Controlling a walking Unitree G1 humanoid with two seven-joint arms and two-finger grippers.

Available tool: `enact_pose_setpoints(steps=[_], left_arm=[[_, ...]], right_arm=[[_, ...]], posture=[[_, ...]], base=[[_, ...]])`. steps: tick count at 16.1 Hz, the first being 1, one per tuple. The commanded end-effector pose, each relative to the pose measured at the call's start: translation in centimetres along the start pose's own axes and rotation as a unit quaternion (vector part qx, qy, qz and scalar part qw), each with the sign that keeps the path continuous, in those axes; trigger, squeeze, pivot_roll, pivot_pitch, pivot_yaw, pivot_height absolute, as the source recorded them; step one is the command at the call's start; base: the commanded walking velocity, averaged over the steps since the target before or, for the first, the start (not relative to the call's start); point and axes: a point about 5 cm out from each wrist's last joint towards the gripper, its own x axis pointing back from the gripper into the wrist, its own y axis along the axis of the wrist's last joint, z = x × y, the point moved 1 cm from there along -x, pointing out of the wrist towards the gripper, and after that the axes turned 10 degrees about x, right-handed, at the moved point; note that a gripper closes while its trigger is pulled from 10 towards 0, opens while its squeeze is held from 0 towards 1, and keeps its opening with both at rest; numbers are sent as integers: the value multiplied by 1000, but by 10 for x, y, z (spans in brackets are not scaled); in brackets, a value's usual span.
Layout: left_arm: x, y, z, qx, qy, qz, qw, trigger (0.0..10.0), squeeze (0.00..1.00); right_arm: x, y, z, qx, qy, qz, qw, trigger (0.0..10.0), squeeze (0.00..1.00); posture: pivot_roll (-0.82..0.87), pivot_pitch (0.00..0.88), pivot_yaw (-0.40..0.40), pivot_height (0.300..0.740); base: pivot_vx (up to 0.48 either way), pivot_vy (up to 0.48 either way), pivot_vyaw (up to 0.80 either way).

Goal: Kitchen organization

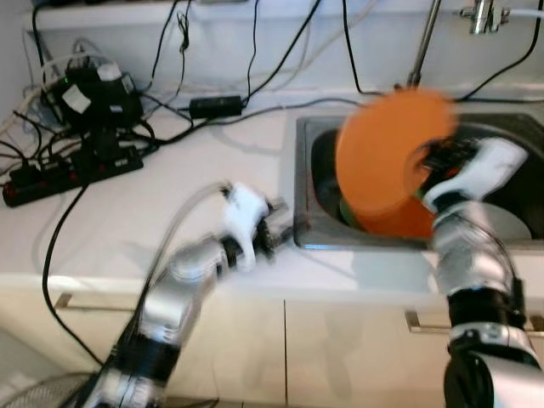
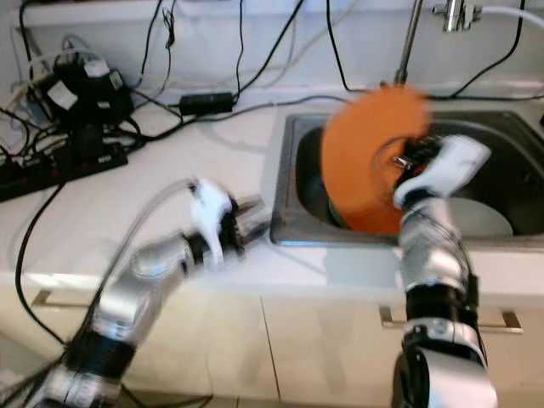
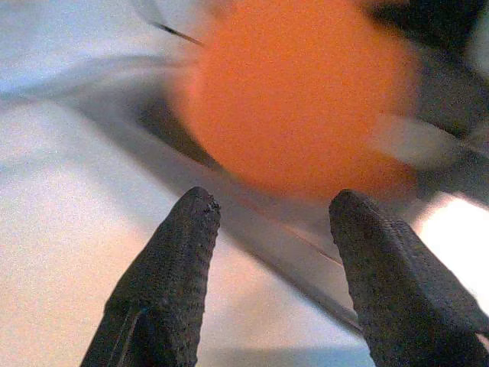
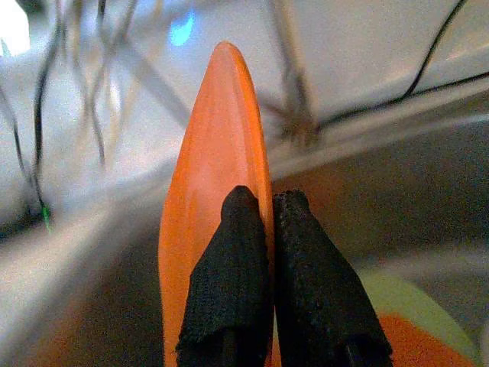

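Note:
An orange plate stands on edge above the steel sink, blurred by motion. My right gripper is shut on the orange plate's rim; in the right wrist view its fingertips pinch the thin edge of the plate. Under it in the sink lie another orange dish and a greenish one. My left gripper hovers over the white counter at the sink's left rim, open and holding nothing. In the left wrist view its fingers frame the orange plate.
A black power strip, adapters and several cables lie on the counter at the back left. A tap pipe rises behind the sink. A grey round dish sits at the sink's right. Cabinet fronts with handles run below.

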Motion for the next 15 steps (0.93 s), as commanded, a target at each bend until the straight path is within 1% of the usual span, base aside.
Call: enact_pose_setpoints(steps=[1, 4, 6, 8, 12, 13, 14, 15], left_arm=[[0, 10, 18, -10, 64, -30, 997, 10000, 0], [0, 11, 20, -9, 66, -30, 997, 10000, 0], [0, 11, 21, -7, 69, -30, 997, 10000, 0], [-1, 7, 19, -3, 54, -23, 998, 10000, 0], [-1, -6, 23, 7, 68, -6, 998, 10000, 0], [0, -14, 26, 2, 80, 10, 997, 10000, 0], [1, -16, 27, -2, 84, 18, 996, 10000, 0], [2, -22, 31, 2, 98, 33, 995, 10000, 0]], right_arm=[[1, -4, 8, 30, 15, 1, 999, 10000, 0], [0, -4, 9, 28, 17, 0, 999, 10000, 0], [-1, -5, 9, 35, 16, -4, 999, 10000, 0], [-2, -5, 10, 37, 15, -6, 999, 10000, 0], [-2, -7, 9, 41, 12, -4, 999, 10000, 0], [-1, -8, 7, 46, 11, -3, 999, 10000, 0], [-1, -8, 7, 49, 10, -2, 999, 10000, 0], [-1, -9, 6, 53, 11, -1, 999, 10000, 0]], posture=[[39, 0, 54, 740], [42, 0, 52, 740], [42, 0, 52, 740], [42, 0, 53, 740], [40, 0, 54, 740], [36, 0, 55, 740], [36, 0, 55, 740], [36, 0, 56, 740]], base=[[0, 0, 0], [0, 0, 0], [0, 0, 0], [0, 0, 0], [0, 0, 0], [0, 0, 0], [0, 0, 0], [0, 0, 0]])
